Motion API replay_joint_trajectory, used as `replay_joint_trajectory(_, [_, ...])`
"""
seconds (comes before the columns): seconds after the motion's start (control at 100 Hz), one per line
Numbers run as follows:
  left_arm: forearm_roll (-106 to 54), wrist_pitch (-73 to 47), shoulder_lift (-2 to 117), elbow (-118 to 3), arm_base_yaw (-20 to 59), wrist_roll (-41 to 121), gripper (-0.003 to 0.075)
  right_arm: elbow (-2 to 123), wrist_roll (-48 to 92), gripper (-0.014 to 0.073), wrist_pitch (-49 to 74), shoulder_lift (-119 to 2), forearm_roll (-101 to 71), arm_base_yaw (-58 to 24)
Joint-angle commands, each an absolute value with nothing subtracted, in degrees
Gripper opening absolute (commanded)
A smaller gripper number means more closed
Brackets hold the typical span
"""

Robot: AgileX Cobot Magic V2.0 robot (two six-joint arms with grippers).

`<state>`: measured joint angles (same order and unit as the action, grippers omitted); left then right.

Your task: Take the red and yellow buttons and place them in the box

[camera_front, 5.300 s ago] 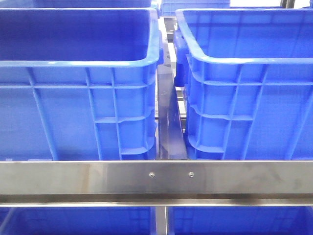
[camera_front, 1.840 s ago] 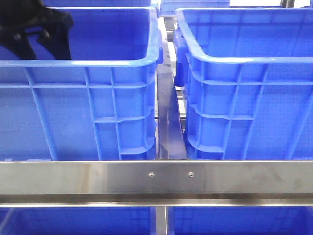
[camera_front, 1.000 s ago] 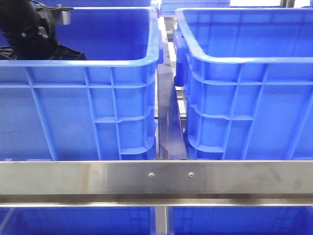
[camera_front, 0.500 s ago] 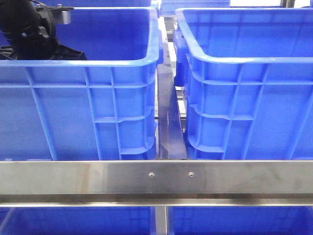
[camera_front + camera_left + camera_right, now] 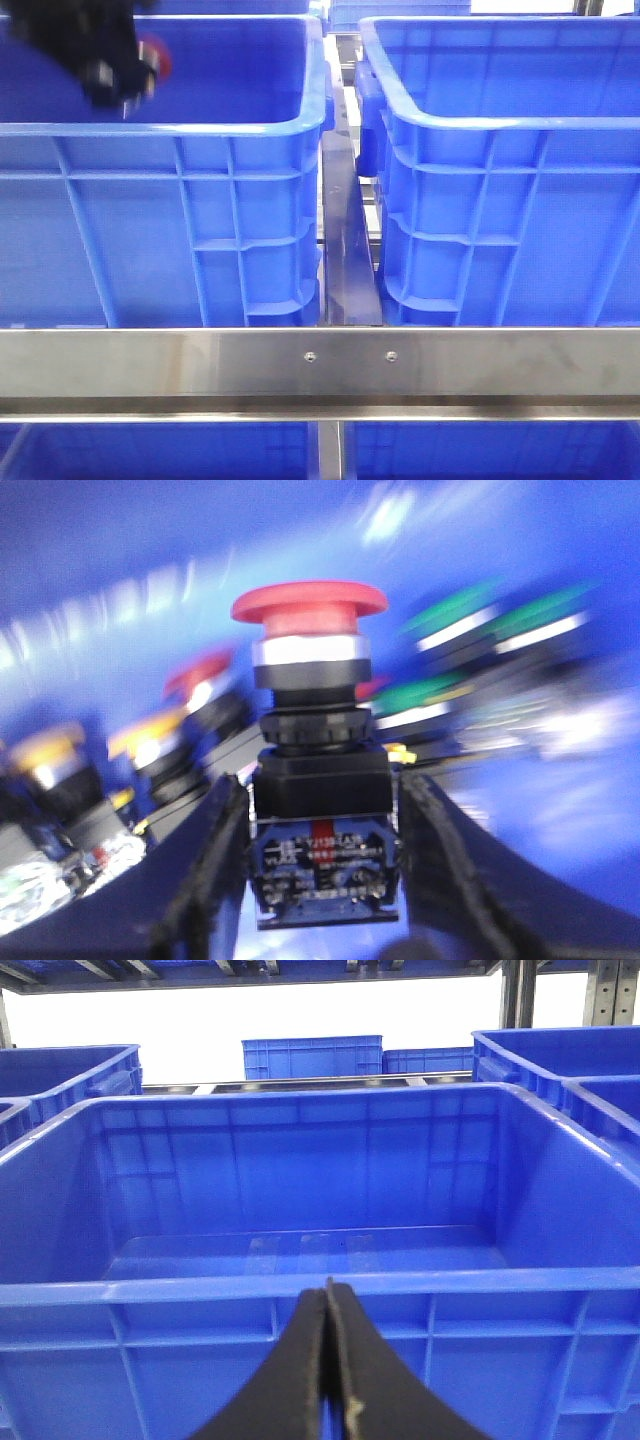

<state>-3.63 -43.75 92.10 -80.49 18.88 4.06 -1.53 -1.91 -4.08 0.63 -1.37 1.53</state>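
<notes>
1. Red button (image 5: 310, 602) clamped by its black body in my left gripper (image 5: 322, 860), above the left crate (image 5: 180, 128); label text unreadable.
2. That crate holds more buttons, yellow (image 5: 42, 746) and green (image 5: 470, 620), blurred.
3. Right gripper (image 5: 328, 1360) pinched closed, holding nothing, facing the box (image 5: 300, 1290).
</notes>
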Motion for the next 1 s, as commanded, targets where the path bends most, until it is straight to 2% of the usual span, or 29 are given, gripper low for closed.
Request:
replay_joint_trajectory(0.0, [-4.2, -42.8, 85.5, -82.3, 21.3, 3.8, -0.0019, -0.5, -1.7, -0.0116, -8.7, 2.0, -1.0, 1.4])
replay_joint_trajectory(0.27, [-4.2, -44.2, 77.3, -82.3, 33.6, 4.9, -0.0019, -0.5, -1.7, -0.0116, -8.8, 2.0, -1.0, 1.4])
replay_joint_trajectory(0.61, [-4.2, -44.3, 76.7, -82.3, 50.5, 6.9, -0.0019, -0.5, -1.7, -0.0116, -8.9, 2.0, -1.0, 1.4])
replay_joint_trajectory(0.83, [-3.8, -44.3, 76.7, -82.3, 53.3, 6.9, -0.0019, 3.0, -1.7, -0.0116, -10.5, 2.0, -1.0, 1.4])
replay_joint_trajectory(0.99, [-3.8, -44.3, 76.7, -82.3, 53.3, 6.9, -0.0019, 12.1, -2.4, -0.0116, -2.5, 1.2, -1.6, 1.4])
